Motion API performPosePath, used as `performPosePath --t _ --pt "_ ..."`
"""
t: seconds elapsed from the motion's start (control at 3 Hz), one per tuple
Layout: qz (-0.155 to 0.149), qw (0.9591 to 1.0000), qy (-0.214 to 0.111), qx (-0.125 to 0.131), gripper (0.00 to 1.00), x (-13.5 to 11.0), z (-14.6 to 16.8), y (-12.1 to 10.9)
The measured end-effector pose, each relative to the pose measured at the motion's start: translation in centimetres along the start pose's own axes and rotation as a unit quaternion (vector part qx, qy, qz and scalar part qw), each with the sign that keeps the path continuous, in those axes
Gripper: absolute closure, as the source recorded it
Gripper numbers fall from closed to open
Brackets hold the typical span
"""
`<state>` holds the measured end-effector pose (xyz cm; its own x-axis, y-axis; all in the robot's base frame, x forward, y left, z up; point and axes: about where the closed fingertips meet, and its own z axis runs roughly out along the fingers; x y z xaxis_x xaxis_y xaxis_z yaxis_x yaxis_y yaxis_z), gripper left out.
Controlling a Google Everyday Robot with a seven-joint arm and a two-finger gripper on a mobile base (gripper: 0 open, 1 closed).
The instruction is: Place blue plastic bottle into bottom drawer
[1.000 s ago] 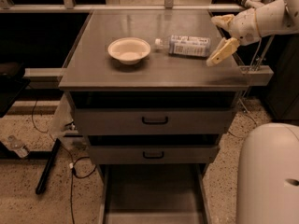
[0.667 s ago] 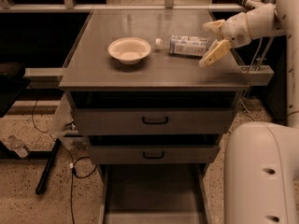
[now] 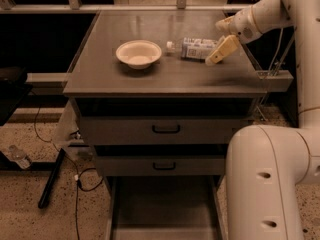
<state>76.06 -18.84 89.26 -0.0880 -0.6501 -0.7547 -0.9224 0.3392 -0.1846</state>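
Note:
The blue plastic bottle (image 3: 196, 48) lies on its side on the cabinet top (image 3: 165, 74), white cap pointing left toward a white bowl (image 3: 139, 53). My gripper (image 3: 220, 38) hovers just right of the bottle's base, open and empty, one finger in front of the bottle's end and the other behind it. The bottom drawer (image 3: 162, 209) is pulled out at the foot of the cabinet, and its flat grey floor is bare.
Two upper drawers with black handles (image 3: 166, 129) are shut. My arm's large white body (image 3: 270, 179) stands at the right front of the cabinet. Cables and a black bar (image 3: 52, 176) lie on the floor at the left. A rail runs along the back.
My gripper has moved left and slightly down toward the bottle's base. The arm's white body has come further into view at the lower right. The bottle and bowl have not moved.

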Motion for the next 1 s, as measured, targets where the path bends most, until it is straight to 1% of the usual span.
performPosePath --t 0.33,0.67,1.0 --pt "-0.006 0.9977 0.054 0.041 0.0 0.0 -0.3 -1.8" --pt "-0.009 0.9946 0.085 0.06 0.0 0.6 -0.2 -2.7" --pt "-0.005 0.9936 0.097 0.058 0.0 1.7 0.4 -2.9"
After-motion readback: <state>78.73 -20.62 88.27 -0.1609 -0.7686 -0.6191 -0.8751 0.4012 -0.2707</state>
